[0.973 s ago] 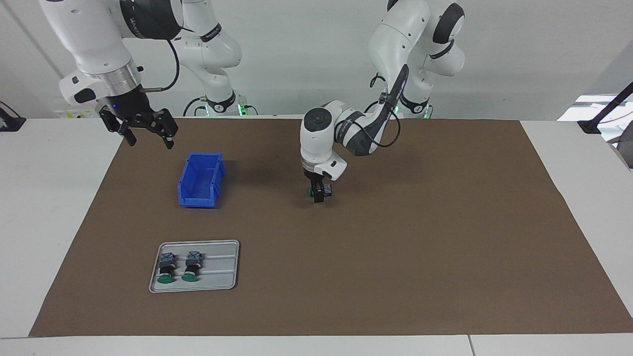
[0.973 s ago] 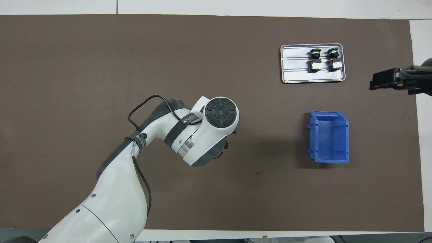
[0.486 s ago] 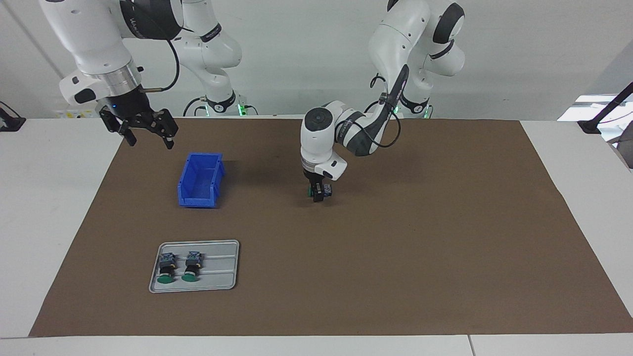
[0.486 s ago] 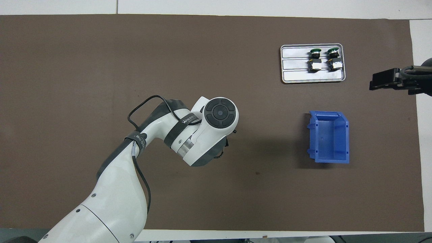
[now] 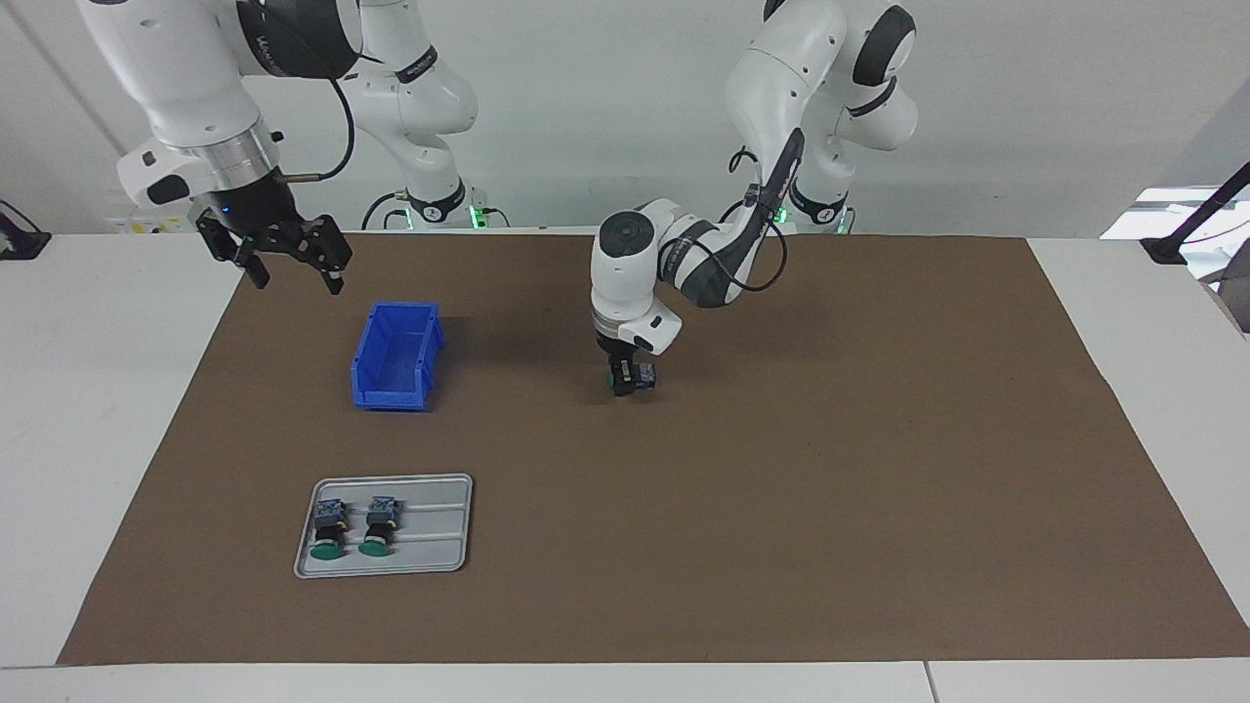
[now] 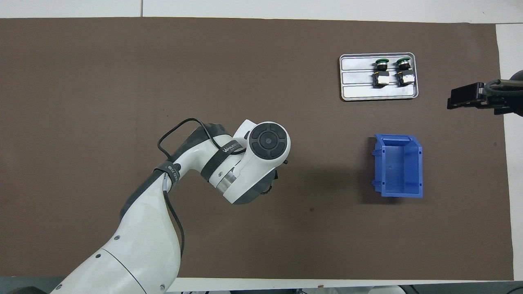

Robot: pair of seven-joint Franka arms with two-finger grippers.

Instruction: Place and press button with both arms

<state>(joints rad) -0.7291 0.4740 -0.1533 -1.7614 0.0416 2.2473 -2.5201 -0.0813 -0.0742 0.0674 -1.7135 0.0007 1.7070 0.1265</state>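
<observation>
A button (image 5: 642, 375) with a green cap and a grey-blue body is at the tip of my left gripper (image 5: 626, 383), low over the middle of the brown mat. Whether the gripper grips it or only stands around it does not show. From overhead, the left arm's wrist (image 6: 267, 141) hides both the gripper and this button. My right gripper (image 5: 289, 267) hangs open and empty in the air above the mat's edge at the right arm's end, beside the blue bin; overhead it is the right gripper (image 6: 470, 98) at the edge of the view.
A blue plastic bin (image 5: 395, 356) (image 6: 398, 165) stands on the mat toward the right arm's end. Farther from the robots lies a grey metal tray (image 5: 430, 547) (image 6: 359, 92) holding two more green-capped buttons (image 5: 327, 532) (image 5: 376, 527).
The left hand has sunk slightly and shifted a little at the button. The right arm has stayed still.
</observation>
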